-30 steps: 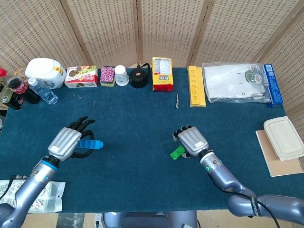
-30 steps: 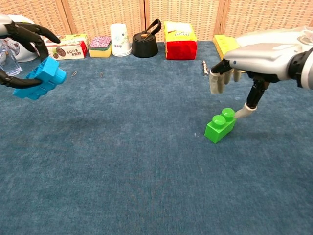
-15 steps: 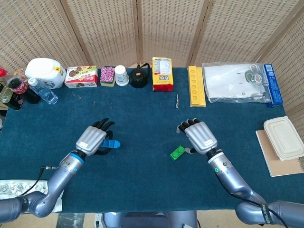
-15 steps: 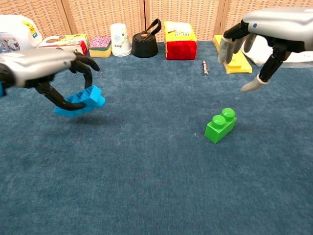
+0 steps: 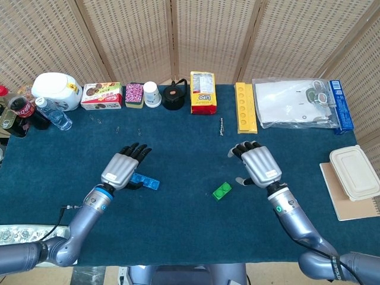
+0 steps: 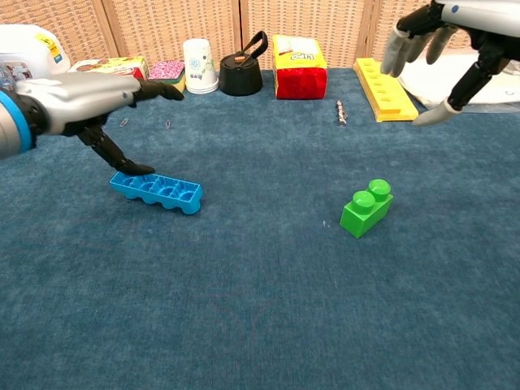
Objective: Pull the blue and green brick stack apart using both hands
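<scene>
In the head view, the blue brick [image 5: 146,181] lies flat on the blue table cloth [image 5: 178,142], a little left of the middle of the frame. The left hand [image 5: 123,167] sits just over its left end with its fingers spread out flat. It holds nothing. The green brick [image 5: 222,190] lies alone near the middle, well apart from the blue one. The right hand [image 5: 259,164] is up and to the right of the green brick, fingers spread, holding nothing. Between the two bricks the cloth is bare, so there is room there. Along the top edge of the cloth stands a row of things: a white jug [image 5: 56,90], a snack box [image 5: 101,95], a paper cup [image 5: 152,94], a black pot [image 5: 174,96], a yellow bag [image 5: 203,92] and a yellow tray [image 5: 245,107].

In the chest view, the blue brick [image 6: 156,191] lies hollow side up at the middle left. One dark fingertip of the left hand [image 6: 89,97] touches its left end. The green brick [image 6: 366,208] sits right of the middle, knobs up. The right hand [image 6: 443,36] is high in the upper right corner, fingers apart, far from the green brick. The whole lower half of the frame is bare cloth.
</scene>
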{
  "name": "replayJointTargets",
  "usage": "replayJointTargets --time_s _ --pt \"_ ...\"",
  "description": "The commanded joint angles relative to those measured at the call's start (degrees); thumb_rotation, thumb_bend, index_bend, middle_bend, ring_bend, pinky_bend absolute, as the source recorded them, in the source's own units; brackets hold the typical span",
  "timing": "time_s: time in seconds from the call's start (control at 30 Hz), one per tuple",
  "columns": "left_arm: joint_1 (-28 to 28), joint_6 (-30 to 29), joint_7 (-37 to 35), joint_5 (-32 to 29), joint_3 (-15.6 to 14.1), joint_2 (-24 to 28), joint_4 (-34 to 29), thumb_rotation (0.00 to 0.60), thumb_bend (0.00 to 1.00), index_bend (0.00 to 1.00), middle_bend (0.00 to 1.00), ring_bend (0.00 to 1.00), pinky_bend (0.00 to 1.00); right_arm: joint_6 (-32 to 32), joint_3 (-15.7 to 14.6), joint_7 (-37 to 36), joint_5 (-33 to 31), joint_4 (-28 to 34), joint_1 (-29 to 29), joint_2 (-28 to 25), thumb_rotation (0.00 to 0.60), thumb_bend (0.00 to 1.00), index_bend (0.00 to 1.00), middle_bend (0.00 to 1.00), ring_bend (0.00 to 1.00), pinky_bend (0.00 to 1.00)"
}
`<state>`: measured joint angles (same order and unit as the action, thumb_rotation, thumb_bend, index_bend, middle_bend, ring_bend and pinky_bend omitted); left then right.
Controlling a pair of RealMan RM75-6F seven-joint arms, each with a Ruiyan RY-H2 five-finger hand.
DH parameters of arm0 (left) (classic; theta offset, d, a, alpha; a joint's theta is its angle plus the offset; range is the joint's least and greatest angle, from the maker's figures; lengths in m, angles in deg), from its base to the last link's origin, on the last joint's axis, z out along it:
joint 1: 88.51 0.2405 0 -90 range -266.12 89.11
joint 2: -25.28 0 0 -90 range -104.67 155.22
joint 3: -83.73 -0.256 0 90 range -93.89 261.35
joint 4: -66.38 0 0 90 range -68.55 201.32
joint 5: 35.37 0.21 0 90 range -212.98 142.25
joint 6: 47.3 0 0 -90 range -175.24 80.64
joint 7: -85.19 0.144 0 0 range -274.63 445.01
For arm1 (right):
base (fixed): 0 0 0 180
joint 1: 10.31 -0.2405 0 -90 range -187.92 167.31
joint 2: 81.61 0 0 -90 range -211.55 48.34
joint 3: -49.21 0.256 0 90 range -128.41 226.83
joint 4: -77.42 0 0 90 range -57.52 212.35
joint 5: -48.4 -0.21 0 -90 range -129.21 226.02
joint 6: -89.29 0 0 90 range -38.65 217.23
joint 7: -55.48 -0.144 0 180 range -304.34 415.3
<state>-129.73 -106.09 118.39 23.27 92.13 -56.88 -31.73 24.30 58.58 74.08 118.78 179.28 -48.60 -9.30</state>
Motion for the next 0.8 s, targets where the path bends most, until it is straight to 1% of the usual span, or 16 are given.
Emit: replayJointTargets --time_s 0.03,0.27,0.4,0.47,0.53,0.6,0.8 --pt "1.7 -2.15 -2.36 2.1 -0.24 2.16 -1.7 0.488 0.25 0.09 0.08 0.0 0.17 -0.91 0.29 -0.79 -0.45 -0.74 0.83 0.32 0.6 0.0 0.36 0.37 0.31 0.33" --pt "7.98 -10.82 -7.47 9.44 -2.43 9.25 -6.73 0.492 0.25 0.09 0.08 0.0 0.17 -3.95 0.21 -3.32 -1.24 -3.99 3.97 0.42 0.6 0.01 0.36 0.38 0.31 0.33" --pt "12.29 -16.63 -9.99 13.69 -4.23 12.94 -8.83 0.493 0.25 0.08 0.08 0.0 0.17 -4.5 -0.45 -5.26 -1.81 -5.57 5.86 -0.14 0.6 0.01 0.36 0.38 0.31 0.33" --pt "14.94 -19.81 -11.94 16.1 -5.43 15.14 -9.84 0.491 0.25 0.09 0.08 0.0 0.17 -4.3 -1.29 -5.91 -1.68 -6.54 6.8 -0.53 0.6 0.01 0.37 0.38 0.31 0.32" --pt "17.86 -23.17 -13.89 18.41 -6.75 17.35 -10.25 0.489 0.25 0.08 0.08 0.0 0.17 -5.11 -2.22 -5.84 -0.94 -7.76 8.01 -0.67 0.6 0.01 0.37 0.38 0.31 0.31" --pt "20.05 -25.69 -15.57 19.57 -7.35 18.49 -10.55 0.488 0.25 0.08 0.08 0.0 0.17 -6.62 -2.68 -4.54 -0.87 -8.52 9.2 -0.66 0.6 0.01 0.38 0.39 0.31 0.3" --pt "26.74 -32.47 -19.25 22.84 -9.84 21.61 -9.17 0.494 0.25 0.09 0.08 0.0 0.17 -10.59 -3.54 -4.54 -0.39 -8.44 13.11 -1.66 0.6 0.01 0.4 0.39 0.31 0.3"
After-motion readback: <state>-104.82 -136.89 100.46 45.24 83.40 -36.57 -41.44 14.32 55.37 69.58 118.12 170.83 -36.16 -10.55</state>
